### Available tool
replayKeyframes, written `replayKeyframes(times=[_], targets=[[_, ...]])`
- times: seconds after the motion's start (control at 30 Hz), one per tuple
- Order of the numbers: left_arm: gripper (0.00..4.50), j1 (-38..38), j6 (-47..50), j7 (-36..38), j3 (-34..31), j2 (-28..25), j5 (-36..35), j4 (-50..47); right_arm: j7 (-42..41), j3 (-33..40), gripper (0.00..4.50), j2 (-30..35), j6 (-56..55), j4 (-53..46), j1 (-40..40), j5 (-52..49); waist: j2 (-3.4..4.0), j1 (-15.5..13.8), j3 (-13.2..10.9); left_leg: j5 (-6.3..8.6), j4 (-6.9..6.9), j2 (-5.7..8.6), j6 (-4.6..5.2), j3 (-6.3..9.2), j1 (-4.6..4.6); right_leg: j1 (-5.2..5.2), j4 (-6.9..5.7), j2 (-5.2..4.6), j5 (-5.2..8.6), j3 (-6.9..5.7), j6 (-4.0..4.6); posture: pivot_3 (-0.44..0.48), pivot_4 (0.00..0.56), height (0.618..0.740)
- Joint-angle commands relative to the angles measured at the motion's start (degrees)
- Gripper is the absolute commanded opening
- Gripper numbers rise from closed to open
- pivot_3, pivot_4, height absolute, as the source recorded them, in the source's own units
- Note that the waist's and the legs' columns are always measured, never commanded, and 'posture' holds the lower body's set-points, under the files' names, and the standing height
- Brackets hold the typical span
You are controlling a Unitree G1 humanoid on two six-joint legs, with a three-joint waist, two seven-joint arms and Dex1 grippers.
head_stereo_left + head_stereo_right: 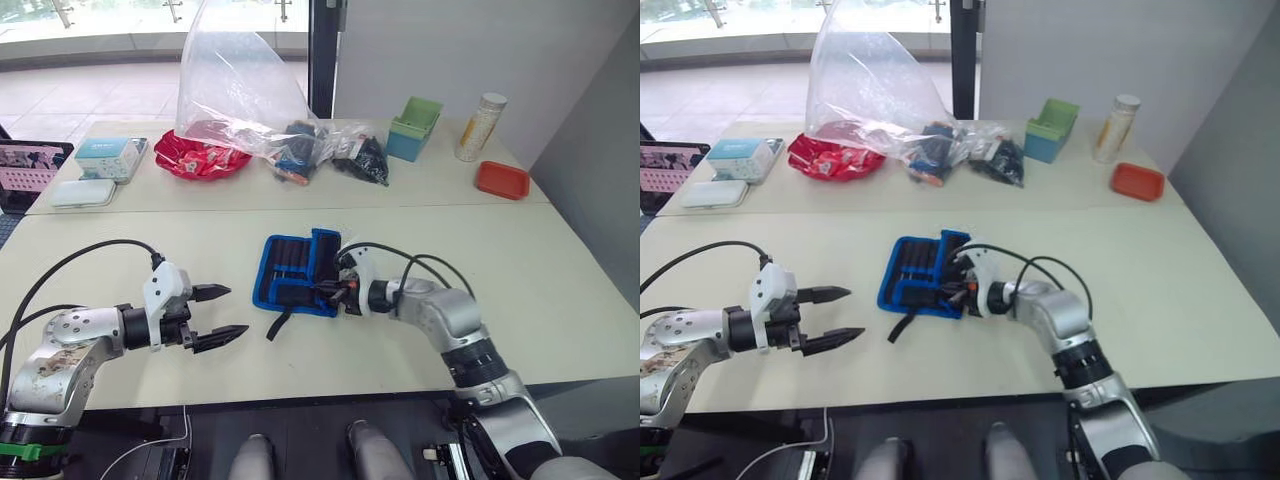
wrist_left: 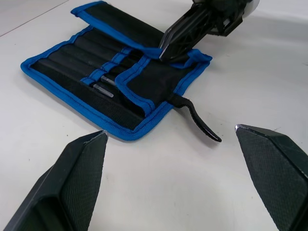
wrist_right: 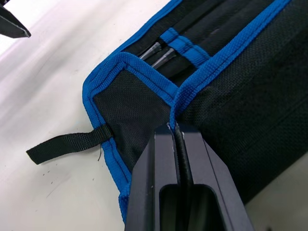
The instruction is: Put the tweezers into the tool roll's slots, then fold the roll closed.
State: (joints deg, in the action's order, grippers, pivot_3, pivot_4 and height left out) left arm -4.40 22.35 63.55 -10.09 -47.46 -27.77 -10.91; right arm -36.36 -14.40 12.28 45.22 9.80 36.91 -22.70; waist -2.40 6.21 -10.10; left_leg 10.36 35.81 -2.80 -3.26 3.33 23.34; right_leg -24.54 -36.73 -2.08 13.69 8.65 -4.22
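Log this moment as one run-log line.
stage: folding | tool roll: partly folded, tweezers in slots | right hand: shut on roll's blue edge | left hand: open, beside the roll, holding nothing

One tool roll [image 1: 297,271] lies on the tabletop [image 1: 560,290], with two tweezers [image 3: 159,52] visible in its slots. Farther back sit one clear plastic bag [image 1: 235,85], one red plastic bag, one green box [image 1: 413,128], one bottle [image 1: 480,127], one red tray [image 1: 501,180] and two pale boxes [image 1: 110,158].

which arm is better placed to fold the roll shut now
Right, probably. The right hand is shut on the tool roll, pinching its blue-bordered flap edge. The left hand hangs open above the table, apart from the roll.
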Motion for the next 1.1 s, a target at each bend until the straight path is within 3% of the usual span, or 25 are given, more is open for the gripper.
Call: replayKeyframes(times=[0.03, 0.13, 0.43, 0.7, 0.87, 1.1], targets=[[4.50, -0.5, -1.4, 0.4, -0.9, -1.4, 0.6, -0.6, -0.7, 0.2, 0.30, -2.2, -1.8, 2.6, -0.6, 0.7, -0.01, 0.5, 0.0, 0.00, 0.00, -0.01, 0.00, 0.00, -0.03, 0.01, -0.02, 0.01, 0.00, -0.01, 0.00, 0.000, 0.150, 0.733], [4.50, -1.0, -1.2, 0.5, -0.3, -1.7, 1.3, 0.1, -2.7, -0.1, 1.14, -1.9, -4.6, 2.3, -2.1, 1.7, -0.01, 1.0, 0.0, 0.00, 0.00, -0.03, 0.00, 0.00, -0.09, 0.04, -0.06, 0.03, 0.00, -0.01, 0.01, 0.000, 0.150, 0.733], [4.50, -3.8, -3.3, 0.8, 1.3, -2.3, 4.6, 4.8, -9.5, 4.9, 4.27, -0.7, -12.1, -6.0, -3.6, -2.1, 0.01, 0.7, 0.0, 0.00, 0.04, -0.03, 0.00, 0.01, -0.05, 0.05, -0.05, 0.03, 0.00, -0.01, 0.02, 0.000, 0.150, 0.733], [4.50, -5.6, -5.7, 0.8, 1.7, -1.1, 5.5, 7.9, -12.8, 7.7, 4.27, 4.8, -18.2, -7.5, -2.5, -0.5, -0.01, 0.6, 0.0, 0.01, -0.07, -0.02, -0.01, 0.02, 0.03, 0.01, 0.01, 0.02, 0.01, -0.02, 0.01, 0.000, 0.150, 0.733], [4.50, -5.2, -5.6, 0.6, 1.7, -0.2, 5.0, 7.6, -13.4, 2.4, 2.81, 7.0, -28.0, -0.9, -1.6, 8.7, -0.03, 0.8, -0.1, 0.01, -0.12, -0.02, -0.01, 0.01, 0.02, -0.02, -0.01, 0.02, 0.03, -0.01, 0.02, 0.000, 0.150, 0.733], [4.50, -4.9, -2.0, -0.4, 1.8, 0.1, 4.4, 7.9, -12.9, -1.5, 0.24, 4.8, -33.0, 7.1, -1.1, 14.9, -0.04, 0.8, -0.1, 0.01, -0.09, -0.02, 0.00, 0.01, 0.02, -0.02, -0.03, 0.02, 0.02, -0.01, 0.02, 0.000, 0.150, 0.733]])
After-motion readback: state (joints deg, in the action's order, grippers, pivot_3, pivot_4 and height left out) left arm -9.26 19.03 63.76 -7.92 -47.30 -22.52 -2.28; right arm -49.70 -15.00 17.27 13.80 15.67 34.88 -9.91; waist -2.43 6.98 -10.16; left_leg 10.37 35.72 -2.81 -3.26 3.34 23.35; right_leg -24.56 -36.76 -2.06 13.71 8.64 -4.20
